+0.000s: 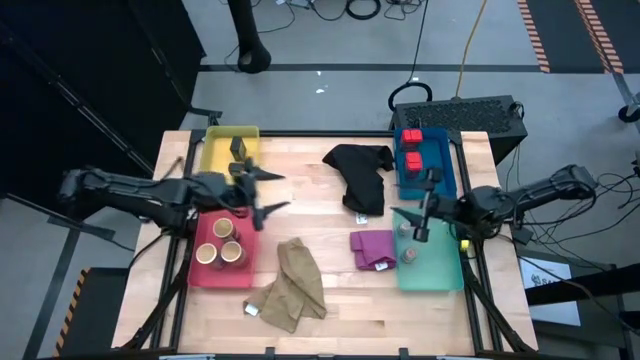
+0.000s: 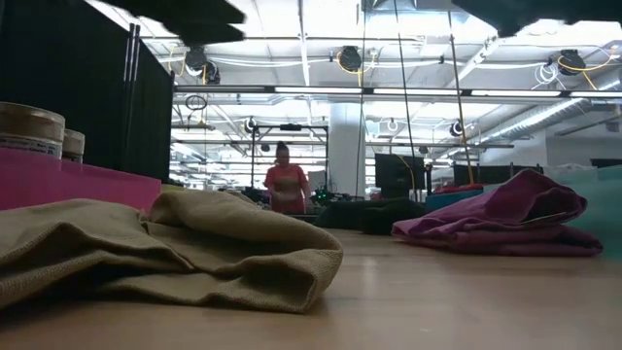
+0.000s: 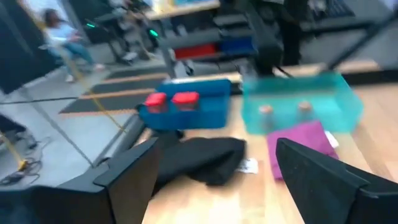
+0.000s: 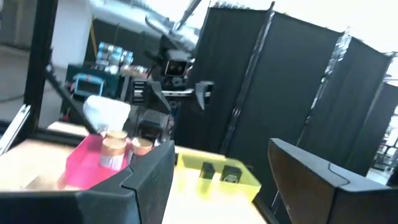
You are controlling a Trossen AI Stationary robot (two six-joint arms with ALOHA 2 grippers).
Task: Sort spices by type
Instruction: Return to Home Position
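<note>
Sorting looks finished: tan cylinders (image 1: 222, 250) and dark blocks (image 1: 238, 148) trayed by the bench's (image 1: 320, 215) left edge, red boxes (image 1: 411, 140) and grey jars (image 1: 408, 257) by its right. I see left tool (image 1: 268, 193) gaping wide and right tool (image 1: 415, 212) part open, both empty.

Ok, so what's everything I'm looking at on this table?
tan cylinders: three, tan, in the red tray
red boxes: two, red, in the blue tray
grey jars: two, grey, in the teal tray
dark blocks: two, dark grey, in the yellow tray
black cloth, purple cloth, khaki cloth: one each, mid-table
table: one, light wood
people: two, one in a red top, one seated in jeans, room behind
left end effector: open, between the yellow and red trays
right end effector: part open, at the teal tray's edge
</note>
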